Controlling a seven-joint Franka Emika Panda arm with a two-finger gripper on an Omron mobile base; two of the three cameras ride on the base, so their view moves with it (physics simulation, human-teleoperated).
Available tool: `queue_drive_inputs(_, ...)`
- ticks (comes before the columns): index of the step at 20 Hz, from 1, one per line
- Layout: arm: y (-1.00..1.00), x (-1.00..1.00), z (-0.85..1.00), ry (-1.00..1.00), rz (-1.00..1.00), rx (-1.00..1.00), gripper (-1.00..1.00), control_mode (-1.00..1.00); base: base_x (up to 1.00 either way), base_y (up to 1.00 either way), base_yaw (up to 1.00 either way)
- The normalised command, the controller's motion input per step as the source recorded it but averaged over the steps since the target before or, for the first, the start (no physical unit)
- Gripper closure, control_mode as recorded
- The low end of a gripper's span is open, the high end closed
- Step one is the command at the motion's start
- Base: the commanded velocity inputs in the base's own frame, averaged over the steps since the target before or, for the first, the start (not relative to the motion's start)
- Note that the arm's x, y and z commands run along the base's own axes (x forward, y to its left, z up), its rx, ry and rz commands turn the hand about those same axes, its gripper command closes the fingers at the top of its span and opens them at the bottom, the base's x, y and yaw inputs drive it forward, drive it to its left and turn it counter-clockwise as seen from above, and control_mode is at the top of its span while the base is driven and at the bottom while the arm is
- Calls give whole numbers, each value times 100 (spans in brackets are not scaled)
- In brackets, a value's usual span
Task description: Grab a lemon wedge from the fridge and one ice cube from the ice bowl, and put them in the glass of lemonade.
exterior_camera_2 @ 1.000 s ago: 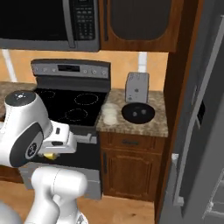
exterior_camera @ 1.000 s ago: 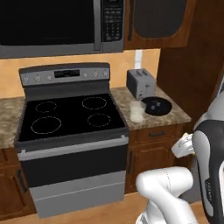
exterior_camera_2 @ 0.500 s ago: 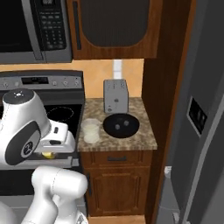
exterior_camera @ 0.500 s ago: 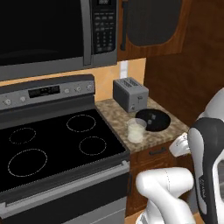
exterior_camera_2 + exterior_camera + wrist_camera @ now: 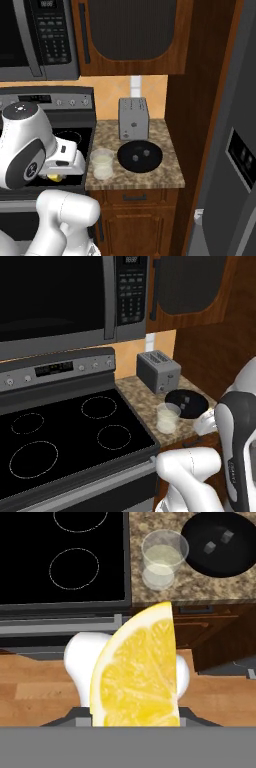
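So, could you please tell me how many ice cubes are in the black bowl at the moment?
2. Both lie inside the ice bowl: one ice cube near its middle, the other beside it, apart, towards the rim. The right base view also shows two. None seems hidden.

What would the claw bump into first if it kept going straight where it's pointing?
Probably the wooden floor in front of the stove. The claw, shut on the lemon wedge, points down at it, though depth is hard to judge. The glass sits farther ahead.
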Motion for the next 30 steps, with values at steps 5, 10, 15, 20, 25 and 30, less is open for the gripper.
queue_drive_inputs(5,0,0,0,0,0,0,100,100,0,0,0)
queue_drive_inputs(10,0,0,13,-8,0,0,100,-100,0,0,0)
queue_drive_inputs(15,0,30,43,-30,0,1,100,-100,0,0,0)
queue_drive_inputs(20,6,93,-12,-9,-1,-2,100,-100,0,0,0)
queue_drive_inputs(25,0,99,-69,30,-1,-7,100,-100,0,0,0)
queue_drive_inputs(30,0,30,-45,27,0,-11,100,-100,0,0,0)
